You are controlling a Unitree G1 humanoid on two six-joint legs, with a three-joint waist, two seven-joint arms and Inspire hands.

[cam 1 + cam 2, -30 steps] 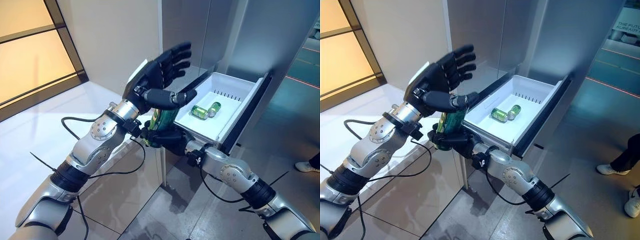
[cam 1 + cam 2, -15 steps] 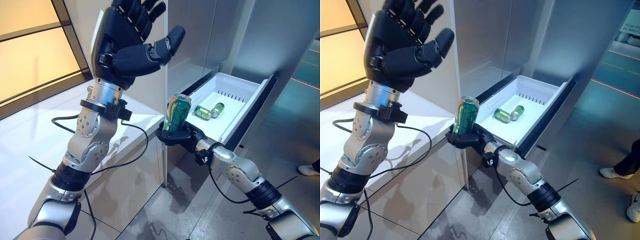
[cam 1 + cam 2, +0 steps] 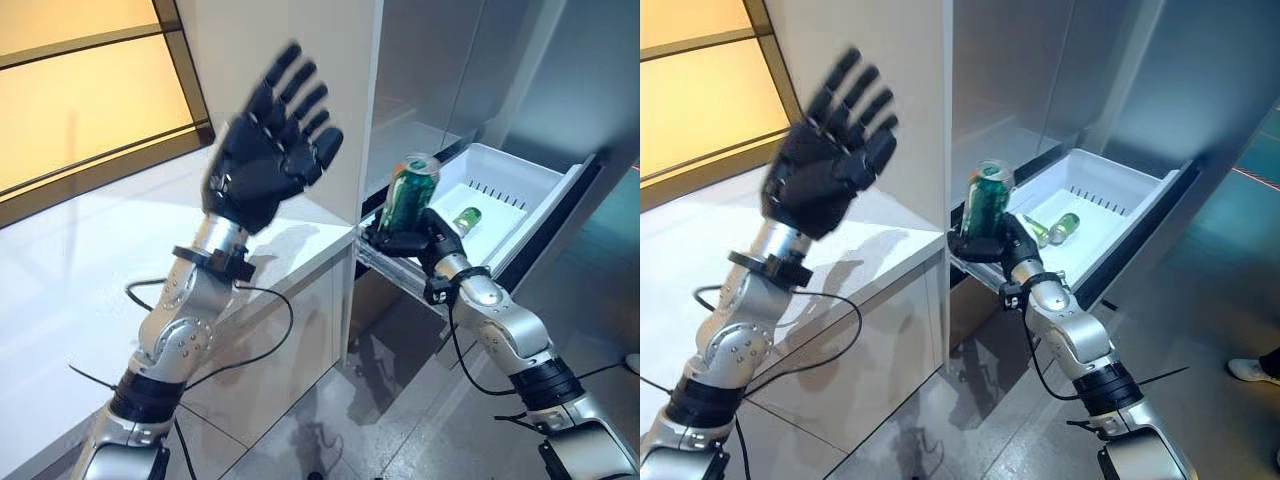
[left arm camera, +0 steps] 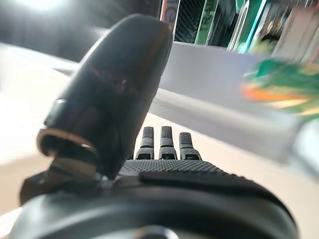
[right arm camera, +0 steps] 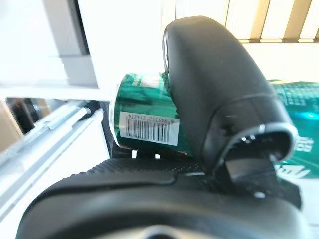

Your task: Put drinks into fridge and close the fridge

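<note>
Right hand (image 3: 415, 238): fingers and thumb wrapped round a green drink can (image 3: 408, 193), held upright, silver top up. Can sits at the near-left corner of the open fridge drawer (image 3: 545, 196), at its white rim, above the edge rather than inside. The right wrist view confirms the grip: thumb (image 5: 214, 89) lies across the can body (image 5: 144, 124), barcode facing the palm.

Drawer: white, pulled out from the steel-grey fridge (image 3: 1160, 90), sloping away to the far right. In the right eye view 2 more green cans (image 3: 1052, 229) lie on their sides on the drawer floor, close together, right of the held can; in the left eye view only 1 shows clear of the hand.

Left hand (image 3: 262, 160): raised high over the white counter (image 3: 90, 250) on the left, palm facing out, fingers straight and spread, holding nothing. Well apart from the can and drawer. The left wrist view shows its thumb (image 4: 114, 94) and straight fingertips (image 4: 164, 142), nothing between them.

A person's shoe (image 3: 1250, 370) shows on the floor at the far right edge.
</note>
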